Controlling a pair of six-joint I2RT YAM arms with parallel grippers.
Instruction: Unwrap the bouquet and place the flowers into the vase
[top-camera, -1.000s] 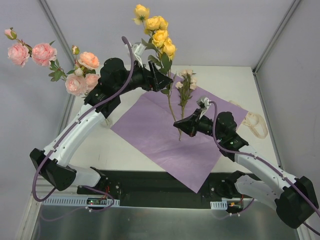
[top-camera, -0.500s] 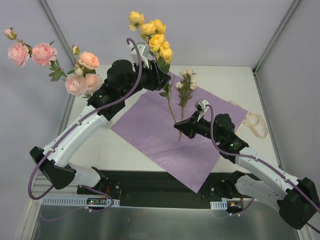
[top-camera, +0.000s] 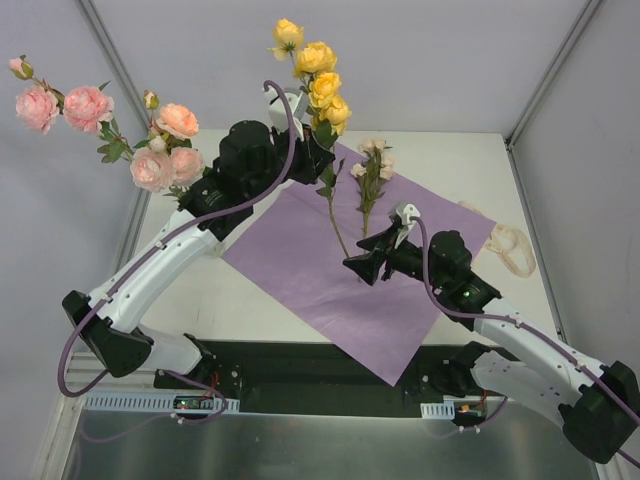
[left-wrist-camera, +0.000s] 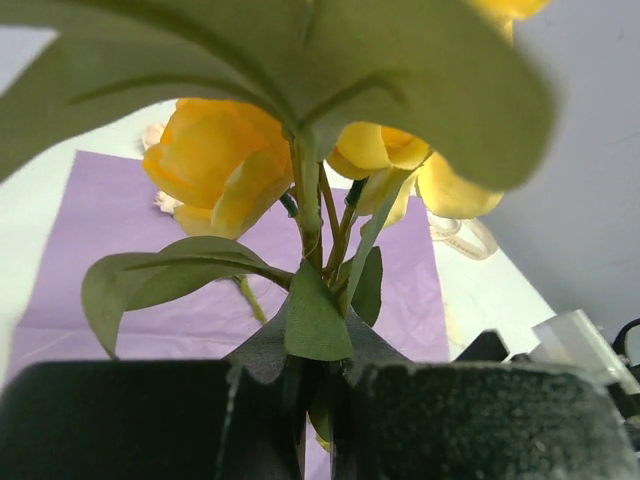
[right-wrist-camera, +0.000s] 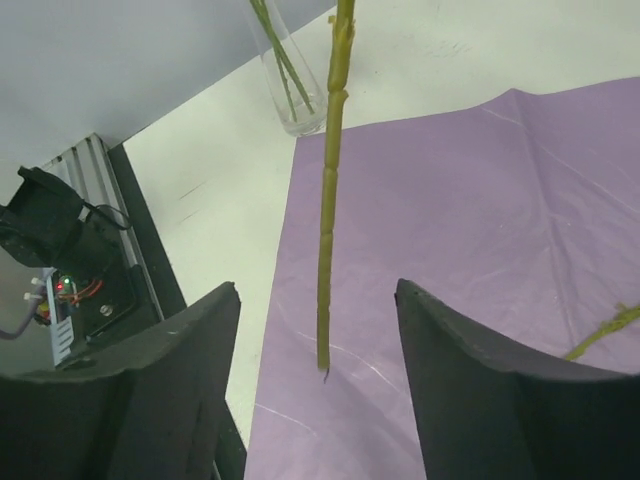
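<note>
Since the earlier frame the left gripper (top-camera: 320, 158) has closed from spread to pressed together on the leafy stem of the yellow roses (top-camera: 322, 85). The right gripper (right-wrist-camera: 318, 300), formerly pinched on that stem's lower end, now stands spread, and the blooms sit about as high as before. The matte white table (top-camera: 460, 170) carries a flat, creased purple paper (top-camera: 300, 250), a four-cornered sheet lying skewed with one corner over the near edge. The pink roses (top-camera: 90, 105), full and many-petalled with small green leaves, rise at the far left above the left arm; their lower stems are hidden behind it. The yellow roses form an upright cluster of rounded heads with broad waxy leaves, and their ridged green stem hangs between the right gripper's dark, grainy fingers (right-wrist-camera: 170, 390), touching neither, its cut end above the paper. The cream blooms (top-camera: 373, 150) are a small slender spray seen against the paper's far part. The vase (right-wrist-camera: 292, 95), clear glass, stands on the bare table just beyond the paper's edge and holds thin green stems. A looped cream ribbon (top-camera: 512, 248) lies at the right.
</note>
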